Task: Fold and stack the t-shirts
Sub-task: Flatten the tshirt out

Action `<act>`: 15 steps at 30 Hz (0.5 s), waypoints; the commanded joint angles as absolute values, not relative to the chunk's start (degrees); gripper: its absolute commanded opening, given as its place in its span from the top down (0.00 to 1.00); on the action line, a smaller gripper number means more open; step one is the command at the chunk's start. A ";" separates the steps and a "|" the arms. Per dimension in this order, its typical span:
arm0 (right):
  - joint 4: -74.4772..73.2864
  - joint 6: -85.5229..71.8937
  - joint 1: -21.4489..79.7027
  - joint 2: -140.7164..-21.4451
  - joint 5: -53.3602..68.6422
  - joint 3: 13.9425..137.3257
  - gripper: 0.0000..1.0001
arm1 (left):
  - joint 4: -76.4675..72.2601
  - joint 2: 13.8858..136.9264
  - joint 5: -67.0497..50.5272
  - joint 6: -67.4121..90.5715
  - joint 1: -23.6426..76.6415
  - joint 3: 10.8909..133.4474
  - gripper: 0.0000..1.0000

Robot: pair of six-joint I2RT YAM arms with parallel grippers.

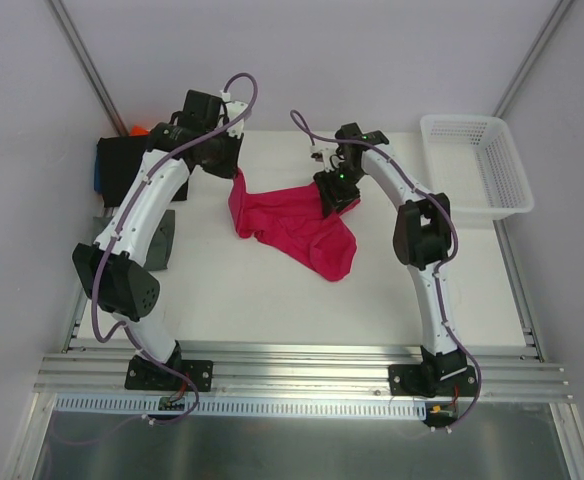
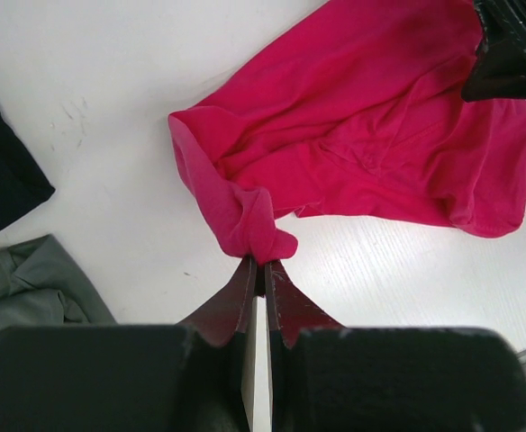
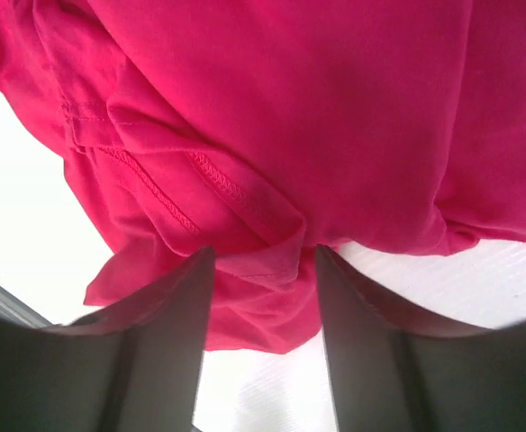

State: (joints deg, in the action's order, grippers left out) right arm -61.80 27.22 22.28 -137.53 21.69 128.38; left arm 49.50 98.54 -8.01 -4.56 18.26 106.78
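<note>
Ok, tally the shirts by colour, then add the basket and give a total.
Pink shirt: 1
Grey-green shirt: 1
Black shirt: 1
Blue shirt: 1
Orange shirt: 1
Basket: 1
Total: 6

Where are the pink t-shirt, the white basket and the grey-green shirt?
pink t-shirt (image 1: pixel 292 225): top view, middle of the cloth.
white basket (image 1: pixel 469 160): top view, bare mesh floor.
grey-green shirt (image 2: pixel 38 279): left wrist view, middle of visible cloth.
</note>
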 commanded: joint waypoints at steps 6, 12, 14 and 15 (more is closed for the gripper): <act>-61.88 28.83 22.67 -136.85 20.14 131.32 0.95 | 48.60 94.92 -9.67 -3.51 17.75 105.12 1.00; -62.40 29.27 21.89 -127.81 14.26 129.64 0.99 | 48.43 94.40 -8.88 -3.78 17.75 105.20 1.00; -62.40 29.27 21.36 -121.77 11.53 129.11 1.00 | 48.25 94.13 -6.87 -4.66 17.40 107.21 1.00; -61.71 29.35 21.27 -119.64 10.64 128.50 0.99 | 48.16 94.13 -6.51 -5.01 16.97 108.01 1.00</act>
